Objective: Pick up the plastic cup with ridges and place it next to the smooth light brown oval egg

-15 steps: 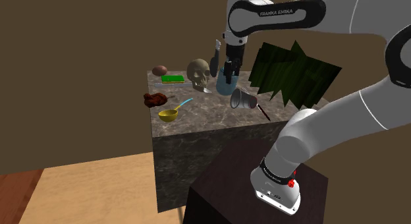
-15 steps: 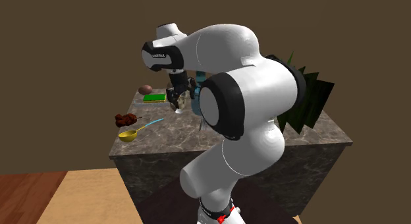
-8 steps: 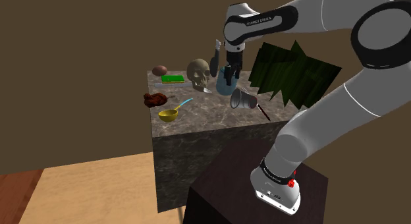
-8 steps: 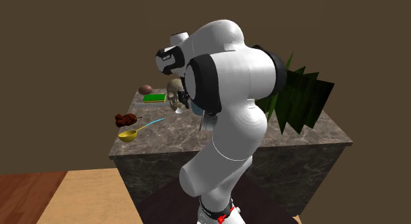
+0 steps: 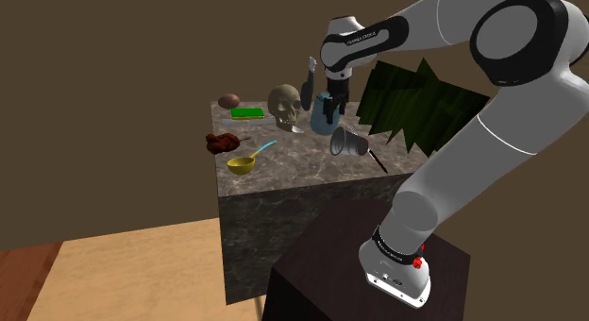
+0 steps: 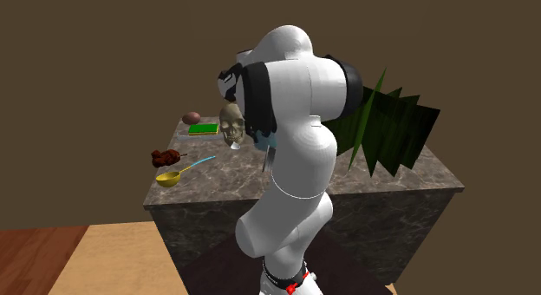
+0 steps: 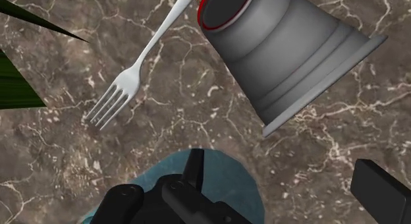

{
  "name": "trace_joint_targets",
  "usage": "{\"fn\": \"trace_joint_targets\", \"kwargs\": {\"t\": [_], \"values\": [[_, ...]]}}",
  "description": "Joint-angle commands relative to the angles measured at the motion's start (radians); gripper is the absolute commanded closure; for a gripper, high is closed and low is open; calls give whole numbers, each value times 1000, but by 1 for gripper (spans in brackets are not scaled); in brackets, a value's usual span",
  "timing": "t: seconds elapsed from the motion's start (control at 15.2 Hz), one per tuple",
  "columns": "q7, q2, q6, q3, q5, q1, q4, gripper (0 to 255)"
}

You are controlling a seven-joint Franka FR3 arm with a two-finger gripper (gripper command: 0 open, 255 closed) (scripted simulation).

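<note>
Pincer (image 5: 328,106) at teal object (image 7: 227,171), its grip impossible to tell, ridged grey cup (image 7: 296,51) lying beside fork (image 7: 135,72)

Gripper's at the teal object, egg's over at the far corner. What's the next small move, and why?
Probably a short straight lift. The gripper is right at the teal object, the grey cup lies on its side close by with the fork, and the skull stands between here and the egg. Rising first should clear the teal object before heading toward the grey cup.
</note>
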Motion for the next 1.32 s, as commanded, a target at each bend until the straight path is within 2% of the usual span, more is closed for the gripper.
{"fn": "trace_joint_targets", "kwargs": {"t": [0.0,0.2,0.66,0.73,1.25], "values": [[2,32,45,-4,-1,-1,-41,0],[3,42,81,-11,-5,-1,-67,0],[3,42,81,-13,-5,1,-67,0],[4,42,81,-12,-5,1,-67,255],[2,40,78,-13,-5,0,-65,255]]}}
